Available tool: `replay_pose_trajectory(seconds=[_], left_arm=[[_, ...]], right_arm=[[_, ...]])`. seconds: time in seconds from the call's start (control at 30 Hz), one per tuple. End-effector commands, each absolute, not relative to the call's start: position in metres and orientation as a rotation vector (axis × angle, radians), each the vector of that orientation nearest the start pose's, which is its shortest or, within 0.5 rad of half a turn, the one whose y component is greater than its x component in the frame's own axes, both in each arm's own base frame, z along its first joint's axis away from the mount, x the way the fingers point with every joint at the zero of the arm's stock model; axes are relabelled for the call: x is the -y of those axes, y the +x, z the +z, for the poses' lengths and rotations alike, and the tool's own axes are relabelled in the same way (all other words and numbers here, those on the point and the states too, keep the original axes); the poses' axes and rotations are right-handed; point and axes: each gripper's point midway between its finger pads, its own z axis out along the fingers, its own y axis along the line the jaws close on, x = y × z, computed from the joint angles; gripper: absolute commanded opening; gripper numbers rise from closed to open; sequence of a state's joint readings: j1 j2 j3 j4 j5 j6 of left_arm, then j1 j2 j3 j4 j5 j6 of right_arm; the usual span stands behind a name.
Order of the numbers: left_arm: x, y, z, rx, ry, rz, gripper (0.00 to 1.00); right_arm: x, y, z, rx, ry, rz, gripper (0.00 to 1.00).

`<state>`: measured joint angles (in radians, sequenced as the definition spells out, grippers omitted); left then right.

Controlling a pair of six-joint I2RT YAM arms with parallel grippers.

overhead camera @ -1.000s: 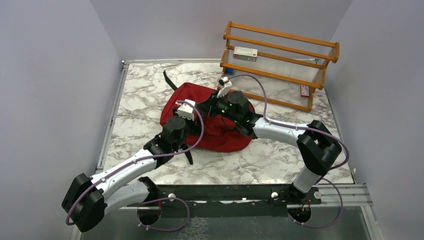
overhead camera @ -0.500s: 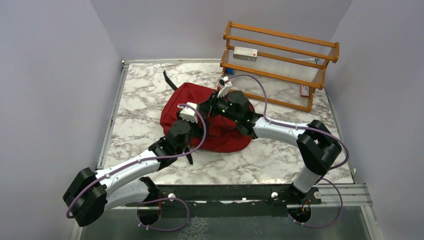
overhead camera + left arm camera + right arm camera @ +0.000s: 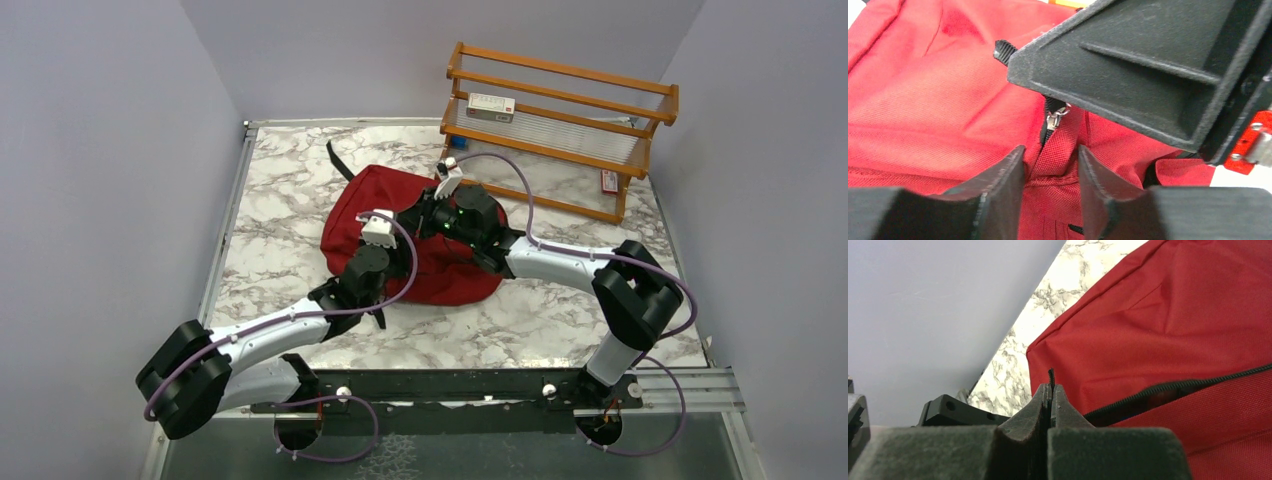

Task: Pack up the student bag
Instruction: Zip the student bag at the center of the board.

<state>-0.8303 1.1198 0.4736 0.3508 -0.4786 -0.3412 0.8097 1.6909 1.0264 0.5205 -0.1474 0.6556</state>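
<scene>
Noted the student bag (image 3: 365, 200) slumped flat at mid-table (image 3: 280, 250). Wooden rack (image 3: 560, 110) at its 2 o'clock, a black strap (image 3: 335, 160) trailing toward 11 o'clock. Both arms converging over the bag's top, left from 7 o'clock, right from 4 o'clock.

Left gripper (image 3: 1050, 152): fingers spread, straddling a raised ridge of red fabric without clamping it. Metal zipper pull (image 3: 1055, 120) just beyond at 12 o'clock, its black tab held by the right gripper.

Right gripper (image 3: 1050, 387): fingers pressed together, pinching a thin black tab (image 3: 1051, 374) that pokes up between the tips. It's the zipper pull's tab.

Risks, as judged:
- Only the thin tab held, so could slip out under any firm pull.
- Nothing anchoring the cloth, so the whole bag could drag or lift instead of the zipper running.
- Loose fabric ridge by the slider, liable to snag.
- Grippers crowded close, so contact between them possible on a small move.

View differences:
- Top external: gives layout only, and hides both sets of fingertips under the wrists.
- Left wrist: alone shows the metal pull and the right gripper's black housing looming at 2 o'clock.
- Right wrist: alone shows the pinch and the zipper track (image 3: 1168, 387) running off to 3 o'clock. Cannot tell whether open or closed there.
</scene>
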Motion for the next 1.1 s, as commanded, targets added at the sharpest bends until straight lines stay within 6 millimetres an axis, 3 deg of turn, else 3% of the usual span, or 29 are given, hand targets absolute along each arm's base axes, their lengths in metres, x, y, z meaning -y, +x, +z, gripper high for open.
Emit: replay_pose_trajectory(seconds=[0.0,0.13,0.2,0.37,0.77,1.07], left_arm=[[0.199,0.275,0.125,-1.903,0.085,-0.351,0.33],[0.193,0.264,0.114,-1.932,0.088,-0.371,0.14],[0.190,0.260,0.111,-1.938,0.077,-0.381,0.09],[0.183,0.251,0.099,-1.975,0.062,-0.378,0.07],[0.168,0.238,0.085,-2.014,-0.016,-0.380,0.04],[0.139,0.227,0.073,-2.030,-0.257,-0.358,0.00]], right_arm=[[-0.407,0.327,0.219,-1.795,-0.236,1.176,0.01],[-0.402,0.338,0.217,-1.780,-0.226,1.102,0.01],[-0.401,0.343,0.218,-1.770,-0.219,1.071,0.01],[-0.389,0.358,0.215,-1.751,-0.188,0.957,0.01],[-0.341,0.415,0.202,-1.720,-0.083,0.636,0.01],[-0.311,0.463,0.173,-1.743,-0.052,0.511,0.01]])
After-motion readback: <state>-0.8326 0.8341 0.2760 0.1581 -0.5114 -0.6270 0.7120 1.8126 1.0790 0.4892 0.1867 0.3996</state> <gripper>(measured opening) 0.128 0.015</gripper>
